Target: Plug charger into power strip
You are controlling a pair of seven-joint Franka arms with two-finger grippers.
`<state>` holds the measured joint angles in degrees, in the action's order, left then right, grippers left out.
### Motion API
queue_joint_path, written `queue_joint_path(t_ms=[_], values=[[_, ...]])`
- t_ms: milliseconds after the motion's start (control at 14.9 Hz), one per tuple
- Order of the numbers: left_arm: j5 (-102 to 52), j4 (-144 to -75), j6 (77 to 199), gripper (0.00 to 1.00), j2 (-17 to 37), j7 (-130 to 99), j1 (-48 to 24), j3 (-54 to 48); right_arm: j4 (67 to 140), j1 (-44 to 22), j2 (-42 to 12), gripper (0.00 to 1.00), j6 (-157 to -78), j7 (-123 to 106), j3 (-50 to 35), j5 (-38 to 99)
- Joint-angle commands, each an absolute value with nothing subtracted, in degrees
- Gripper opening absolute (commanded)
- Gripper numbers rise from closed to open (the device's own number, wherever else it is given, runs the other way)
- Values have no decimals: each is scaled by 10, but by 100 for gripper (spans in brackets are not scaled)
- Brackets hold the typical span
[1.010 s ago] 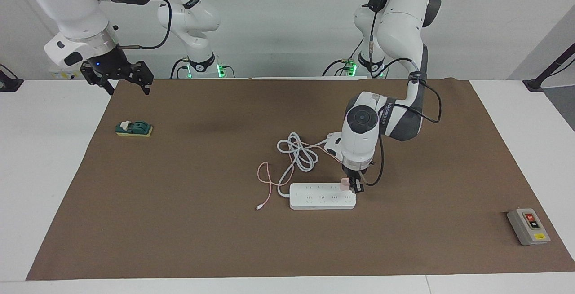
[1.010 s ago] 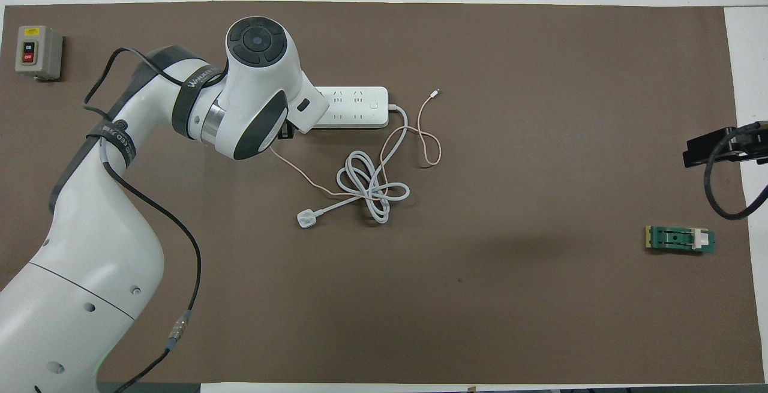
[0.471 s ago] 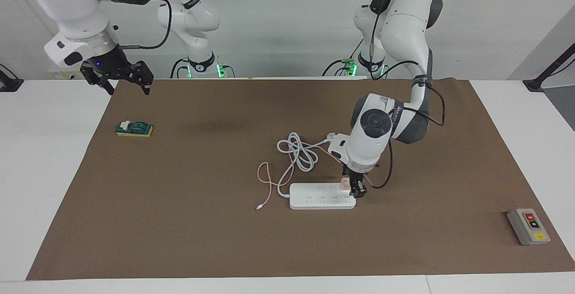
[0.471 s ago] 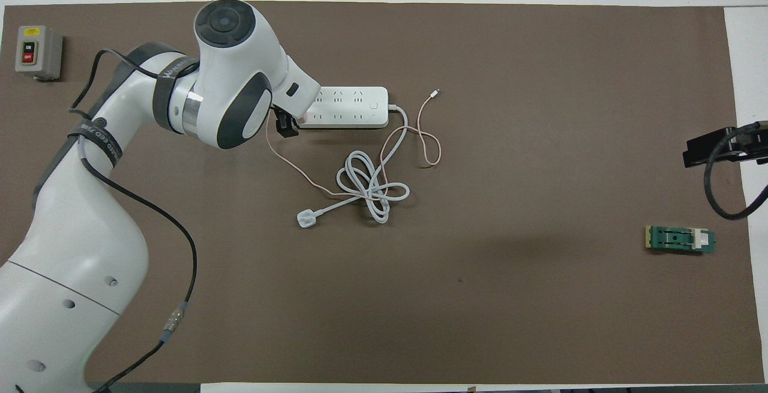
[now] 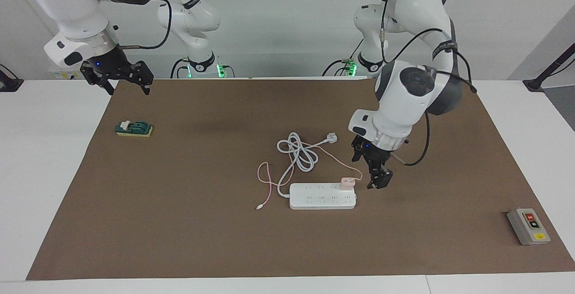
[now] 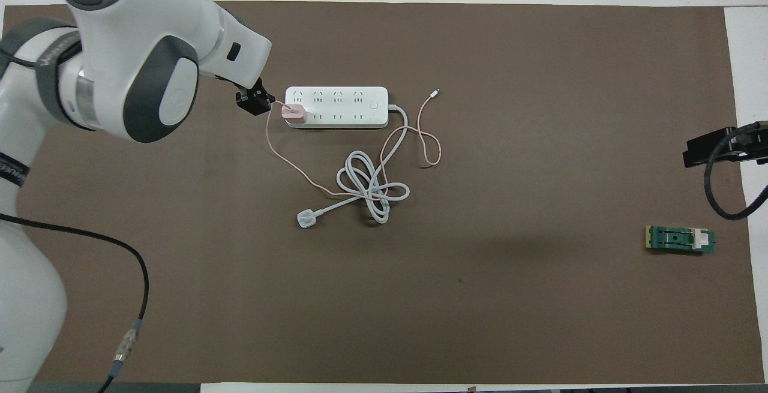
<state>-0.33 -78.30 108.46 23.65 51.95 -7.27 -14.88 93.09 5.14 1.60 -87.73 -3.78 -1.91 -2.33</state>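
Observation:
The white power strip [image 5: 321,196] lies flat on the brown mat; it also shows in the overhead view [image 6: 342,107]. The pale-pink charger [image 5: 347,182] stands in a socket at the strip's end toward the left arm [image 6: 294,113]. Its thin pink cable [image 6: 300,171] trails over the mat toward the robots. My left gripper [image 5: 380,182] [image 6: 255,102] is open and empty, well above the mat just off that end of the strip, apart from the charger. My right gripper [image 5: 117,81] is open and waits raised over the mat's edge at the right arm's end.
The strip's coiled grey-white cord [image 5: 298,150] and its white three-pin plug [image 5: 331,138] lie nearer to the robots than the strip. A grey button box [image 5: 528,226] sits at the left arm's end. A green block [image 5: 134,129] lies below the right gripper.
My left gripper has let go of the charger and drawn up and away from the strip's end. The charger stays standing in the strip. The right arm has not moved.

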Motion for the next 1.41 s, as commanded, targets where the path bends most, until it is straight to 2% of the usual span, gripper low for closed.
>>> queue_joint_path(t_ms=[0,202,404,606,1010,1212,1346], values=[[-30,-778,992,100,189,372,-52,-149,941,62,26,100,-887,-47,-24,-25],[-27,-777,901,100,142,203,-34,-142,940,62,26,100,-888,-47,-24,-24],[-34,-782,839,100,97,68,45,-146,941,62,26,100,-887,-47,-24,-25],[-26,-793,820,100,69,-85,95,-143,940,62,26,100,-887,-47,-24,-25],[-25,-826,753,100,19,-105,91,-143,941,61,26,100,-888,-47,-24,-24],[-26,-851,778,100,7,-108,77,-128,941,62,27,100,-888,-47,-24,-25],[-23,-894,856,100,-16,-103,65,-114,941,61,27,100,-888,-47,-24,-24]])
